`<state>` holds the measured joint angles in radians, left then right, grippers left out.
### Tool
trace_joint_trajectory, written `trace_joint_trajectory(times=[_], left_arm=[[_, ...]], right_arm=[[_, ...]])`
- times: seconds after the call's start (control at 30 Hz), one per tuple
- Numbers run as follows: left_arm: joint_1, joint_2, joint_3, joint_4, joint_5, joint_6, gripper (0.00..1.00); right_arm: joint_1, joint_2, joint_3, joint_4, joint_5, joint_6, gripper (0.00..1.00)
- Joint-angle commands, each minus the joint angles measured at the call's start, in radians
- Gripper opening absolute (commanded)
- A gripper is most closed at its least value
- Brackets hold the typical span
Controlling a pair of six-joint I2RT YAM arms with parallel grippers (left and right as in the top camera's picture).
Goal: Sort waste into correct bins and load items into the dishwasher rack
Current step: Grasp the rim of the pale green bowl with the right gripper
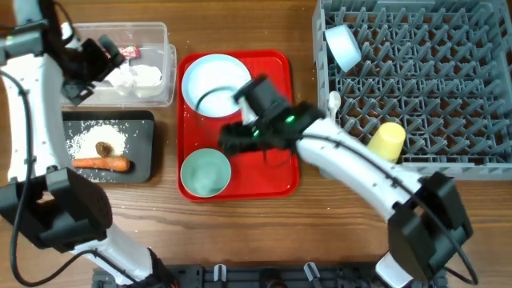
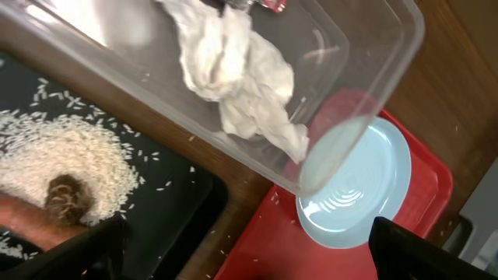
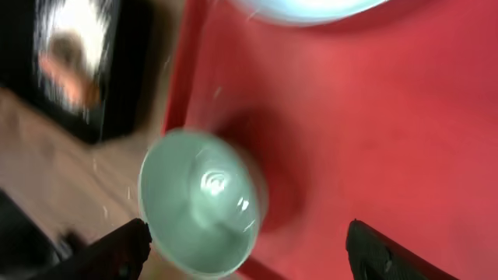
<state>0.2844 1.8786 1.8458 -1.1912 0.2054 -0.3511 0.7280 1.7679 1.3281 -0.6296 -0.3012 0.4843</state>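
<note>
The clear tub point(image 1: 164, 40) holds the crumpled white tissue point(image 1: 140, 78) and the red wrapper point(image 1: 130, 53). The black tray point(image 1: 146, 126) holds the rice point(image 1: 96, 138), brown lump point(image 1: 104, 148) and carrot point(image 1: 102, 164). The pale blue plate point(image 1: 210, 80) and pale green bowl point(image 1: 205, 173) sit on the red serving tray point(image 1: 276, 76). The rack point(image 1: 448, 80) holds the light blue bowl point(image 1: 344, 46), yellow cup point(image 1: 386, 142) and white spoon point(image 1: 334, 102). My left gripper point(image 1: 96, 64) is open and empty by the tub point(image 2: 373, 101), with the tissue point(image 2: 233, 70) ahead. My right gripper point(image 3: 249, 253) is open above the green bowl point(image 3: 202, 202).
The left wrist view shows stray rice grains on the wood and on the red tray point(image 2: 311, 249) beside the plate point(image 2: 358, 187). The rack's wall stands right of the red tray. The right arm point(image 1: 360, 172) crosses the table's front right.
</note>
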Motion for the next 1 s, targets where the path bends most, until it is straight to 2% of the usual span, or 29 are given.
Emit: trace_joint_trajectory(times=[0.0,0.13,0.4,0.43,0.63,0.77,0.87,0.97], left_arm=[[0.028,-0.027,0.021,-0.003,-0.005,-0.031,1.0],[0.028,-0.027,0.021,-0.003,-0.005,-0.031,1.0],[0.028,-0.027,0.021,-0.003,-0.005,-0.031,1.0],[0.028,-0.027,0.021,-0.003,-0.005,-0.031,1.0],[0.028,-0.027,0.021,-0.003,-0.005,-0.031,1.0],[0.028,-0.027,0.021,-0.003,-0.005,-0.031,1.0],[0.028,-0.027,0.021,-0.003,-0.005,-0.031,1.0],[0.028,-0.027,0.021,-0.003,-0.005,-0.031,1.0]], right_arm=[[0.085,0.023,-0.005,-0.02,0.103,-0.227,0.84],[0.119,0.047,-0.003,-0.068,0.184,-0.401,0.83],[0.114,0.173,-0.003,-0.014,0.209,-0.453,0.82],[0.109,0.175,-0.003,-0.014,0.209,-0.455,0.78],[0.077,0.206,-0.003,0.009,0.208,-0.447,0.41],[0.072,0.226,-0.003,-0.005,0.208,-0.455,0.31],[0.071,0.225,-0.003,-0.01,0.208,-0.449,0.04],[0.045,0.191,-0.002,-0.024,0.209,-0.374,0.05]])
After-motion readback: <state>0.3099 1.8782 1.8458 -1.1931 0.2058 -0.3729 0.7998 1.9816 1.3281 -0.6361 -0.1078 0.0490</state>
